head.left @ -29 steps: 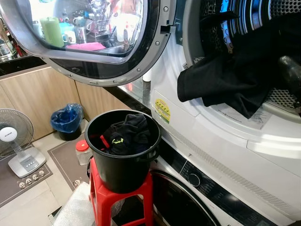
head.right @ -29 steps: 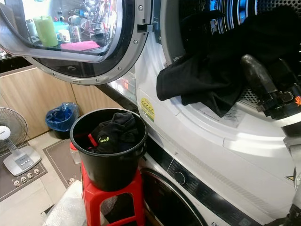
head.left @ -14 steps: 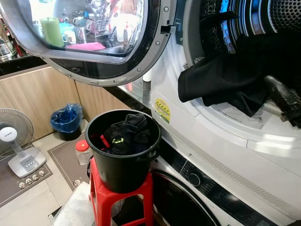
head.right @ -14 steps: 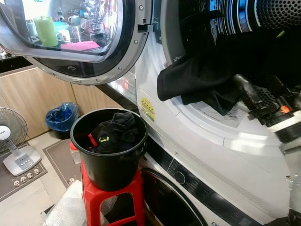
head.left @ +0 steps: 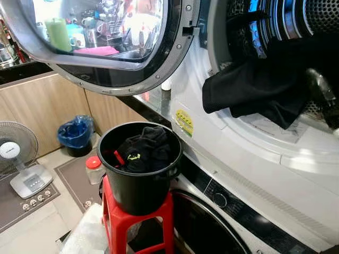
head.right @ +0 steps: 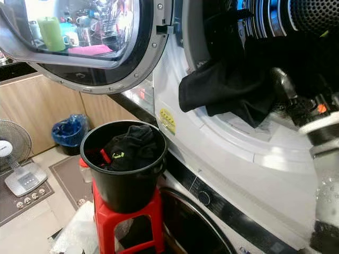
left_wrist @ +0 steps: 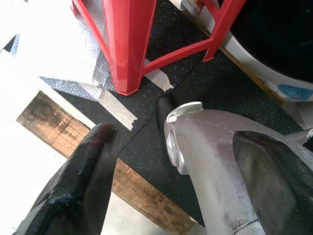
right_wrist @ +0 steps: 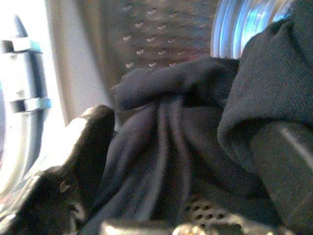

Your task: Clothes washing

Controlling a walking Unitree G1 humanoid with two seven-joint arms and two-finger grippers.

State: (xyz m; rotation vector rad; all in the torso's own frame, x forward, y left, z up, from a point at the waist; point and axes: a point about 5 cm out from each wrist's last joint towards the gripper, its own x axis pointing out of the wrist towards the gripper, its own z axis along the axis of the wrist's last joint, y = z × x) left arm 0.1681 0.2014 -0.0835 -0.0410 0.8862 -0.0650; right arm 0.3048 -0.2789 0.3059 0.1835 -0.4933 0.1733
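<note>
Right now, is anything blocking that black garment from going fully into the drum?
Nothing visible blocks it. The black garment hangs over the lip of the open drum, with the right gripper at it and the door swung aside.

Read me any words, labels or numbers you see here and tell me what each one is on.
None can be read.
Yellow sticker on the washer front: print too small.
Fan hub label: blurred.
Sheet on the drum rim: markings unreadable.
Green mark on the black clothes in the bucket: a logo, no letters.

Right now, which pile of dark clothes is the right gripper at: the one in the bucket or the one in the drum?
The black garment draped over the drum's rim; the right gripper straddles it, while the bucket clothes sit apart.
</note>
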